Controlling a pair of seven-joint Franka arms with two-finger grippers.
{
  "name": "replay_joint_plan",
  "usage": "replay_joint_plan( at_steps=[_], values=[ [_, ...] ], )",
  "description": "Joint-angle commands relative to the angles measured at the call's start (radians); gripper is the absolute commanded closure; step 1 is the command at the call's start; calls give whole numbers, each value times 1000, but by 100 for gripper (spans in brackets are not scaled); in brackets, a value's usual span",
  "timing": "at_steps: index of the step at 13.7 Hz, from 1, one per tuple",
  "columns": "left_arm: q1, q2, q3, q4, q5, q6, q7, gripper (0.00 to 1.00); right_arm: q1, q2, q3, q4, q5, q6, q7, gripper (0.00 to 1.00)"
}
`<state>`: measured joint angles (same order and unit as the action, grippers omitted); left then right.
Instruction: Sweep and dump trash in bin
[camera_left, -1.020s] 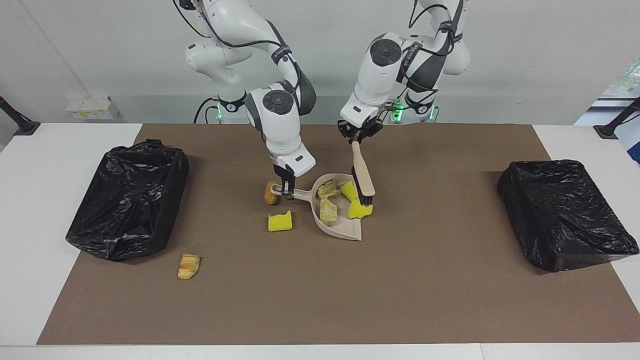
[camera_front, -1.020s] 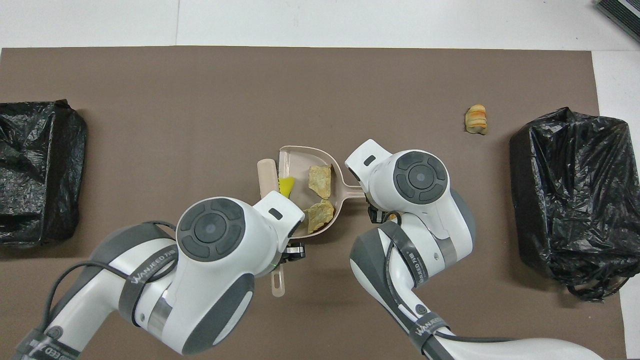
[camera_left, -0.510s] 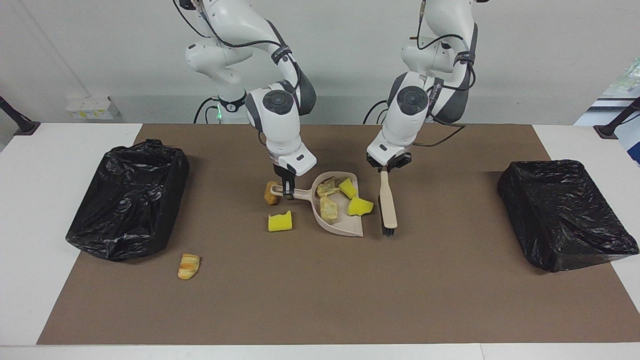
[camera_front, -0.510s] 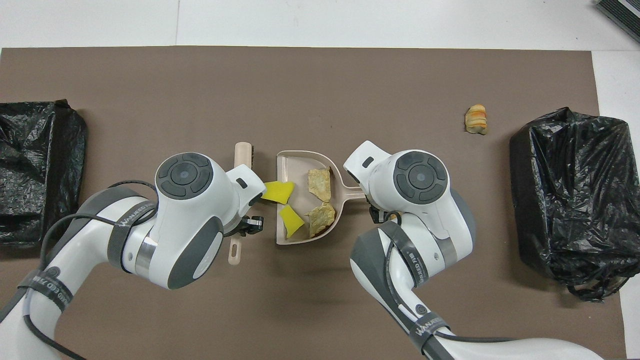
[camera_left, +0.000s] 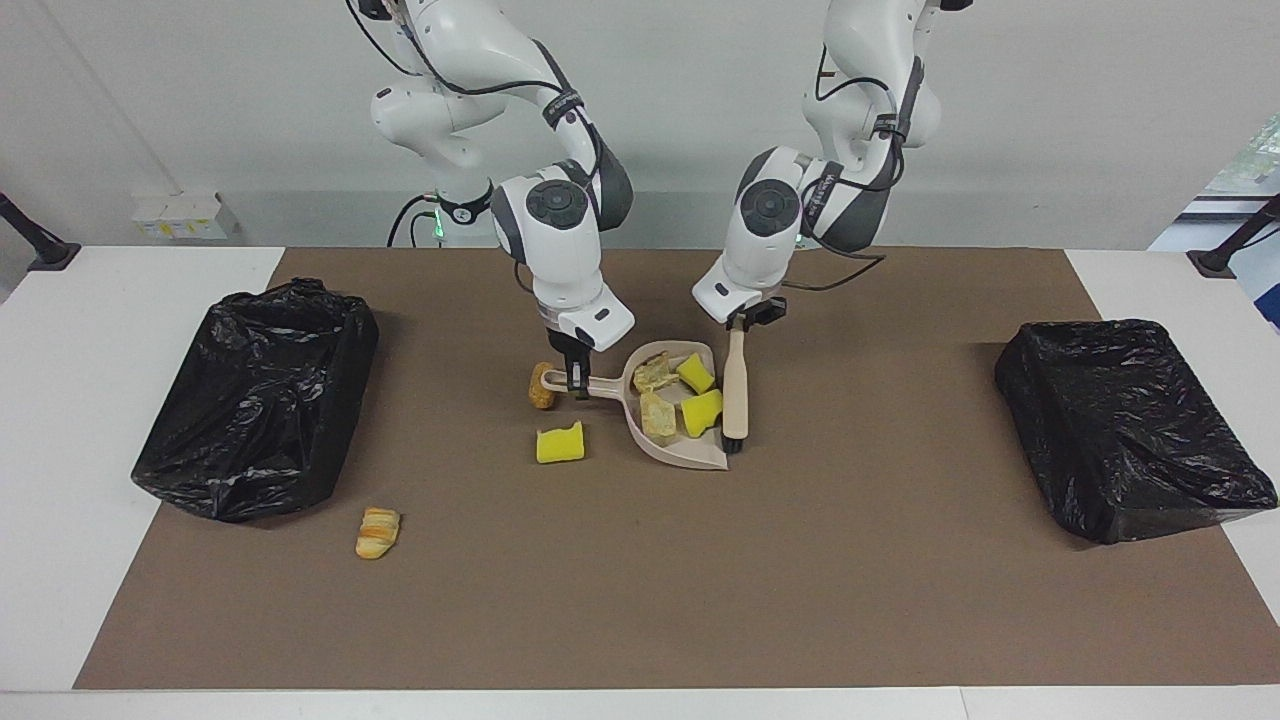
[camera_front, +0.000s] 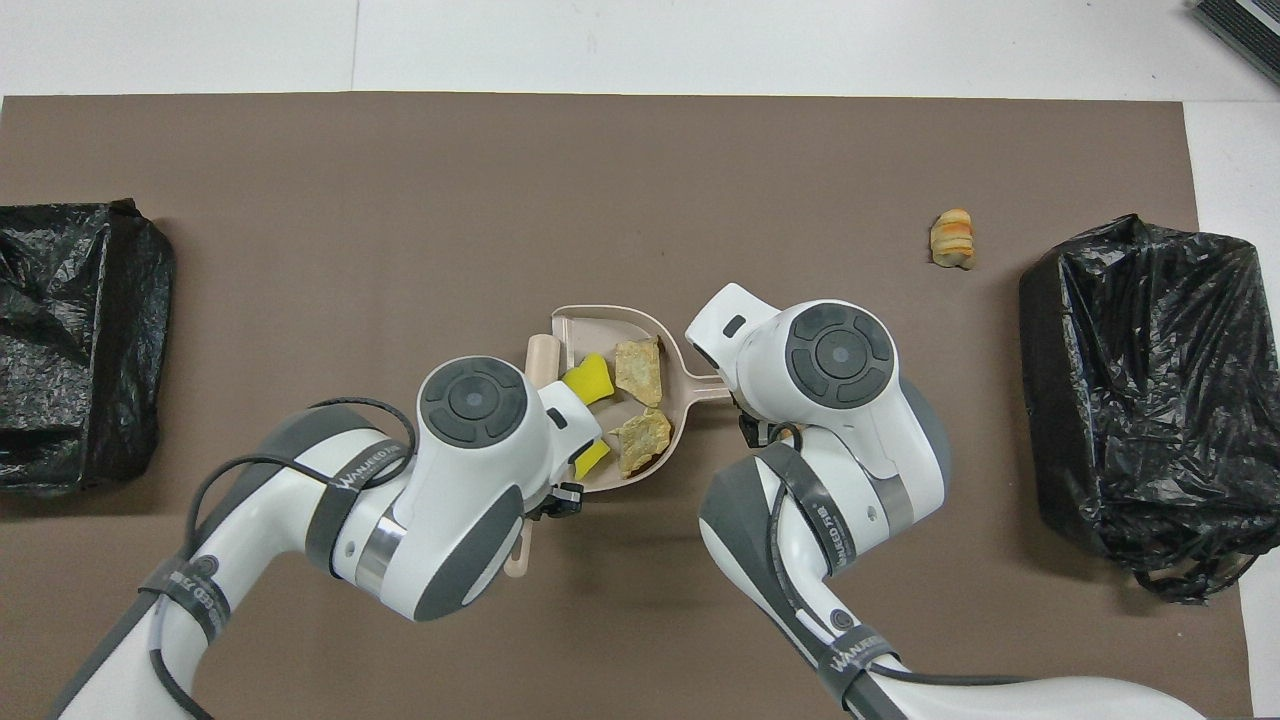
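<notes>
My right gripper (camera_left: 572, 378) is shut on the handle of the beige dustpan (camera_left: 690, 458), which lies flat on the brown mat. In the pan lie two beige lumps (camera_left: 657, 415) and two yellow sponge chunks (camera_left: 702, 412) of trash. My left gripper (camera_left: 745, 320) is shut on the brush (camera_left: 736, 385), whose bristles touch the mat at the pan's open side. A yellow sponge (camera_left: 560, 443) lies beside the pan, a brown piece (camera_left: 541, 386) lies by the handle's end, and a bread-like piece (camera_left: 378, 532) lies apart. In the overhead view both arms hide their grippers over the dustpan (camera_front: 600, 325).
One black bag-lined bin (camera_left: 255, 400) stands at the right arm's end of the mat, near the lone bread-like piece (camera_front: 951, 238). A second bin (camera_left: 1130, 430) stands at the left arm's end. Bare brown mat lies between the pan and each bin.
My left gripper swung the brush out toward the left arm's end, then back against the pan, and a yellow sponge slid deeper into the pan. The right gripper and dustpan stayed put.
</notes>
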<state>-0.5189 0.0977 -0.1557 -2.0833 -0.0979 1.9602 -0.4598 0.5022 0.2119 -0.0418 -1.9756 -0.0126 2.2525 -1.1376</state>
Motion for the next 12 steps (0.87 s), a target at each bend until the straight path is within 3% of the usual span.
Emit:
replay_joint_plan(
  at_steps=[1,6,12],
  values=[
    [-52,-15,11,31,-11,-18,-118,100,-13,-14,10,-8,26,-14,-42,100],
    [-38,-39,19,106,-11,-84,-151,100,-19,-16,10,-12,26,-13,-47,100],
    [-38,-61,22,92,3,-124,-165,100,-27,-19,10,-26,26,7,-44,100]
  ],
)
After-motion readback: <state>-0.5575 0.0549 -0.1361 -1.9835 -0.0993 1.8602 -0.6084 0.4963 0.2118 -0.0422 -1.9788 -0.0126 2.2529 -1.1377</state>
